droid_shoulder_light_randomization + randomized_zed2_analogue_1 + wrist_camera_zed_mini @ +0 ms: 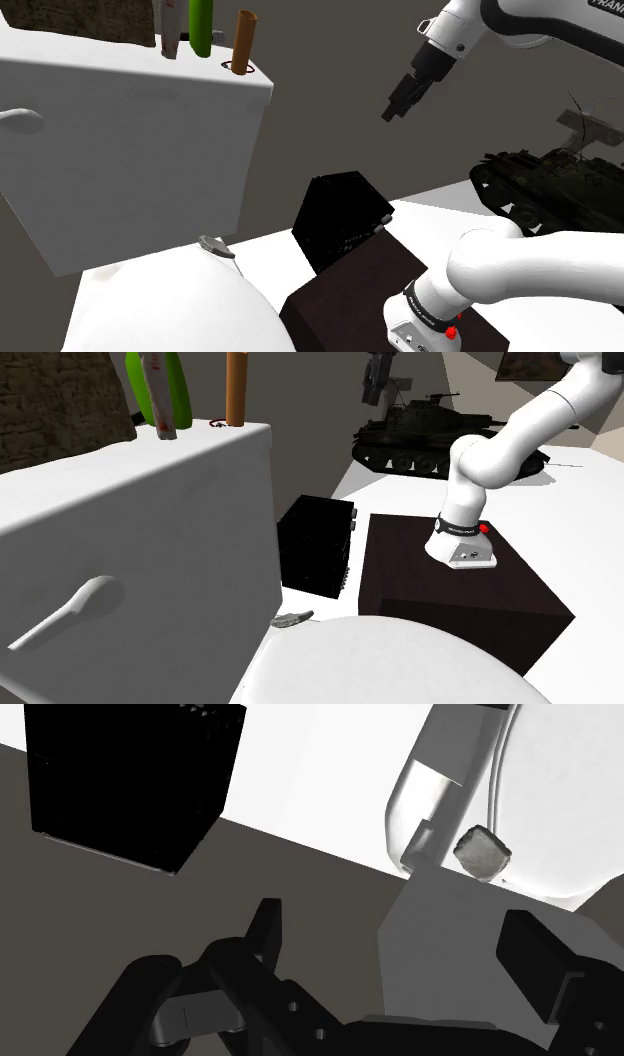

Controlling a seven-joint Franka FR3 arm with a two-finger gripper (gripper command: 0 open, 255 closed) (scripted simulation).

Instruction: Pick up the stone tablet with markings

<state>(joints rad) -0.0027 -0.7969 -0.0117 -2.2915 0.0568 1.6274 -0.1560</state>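
Hovering high, spread and empty, likely lining up, the all-black two-finger gripper (391, 112) faces the small grey stone tablet (483, 854) at the rear edge of the white toilet lid (170, 310).

Partial "FRAN" on white arm (548, 24)

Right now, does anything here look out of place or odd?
Yes. A dark model army tank stands on the white surface beyond the stand, odd beside a toilet cistern. A small grey stone piece lies loose by the toilet lid.
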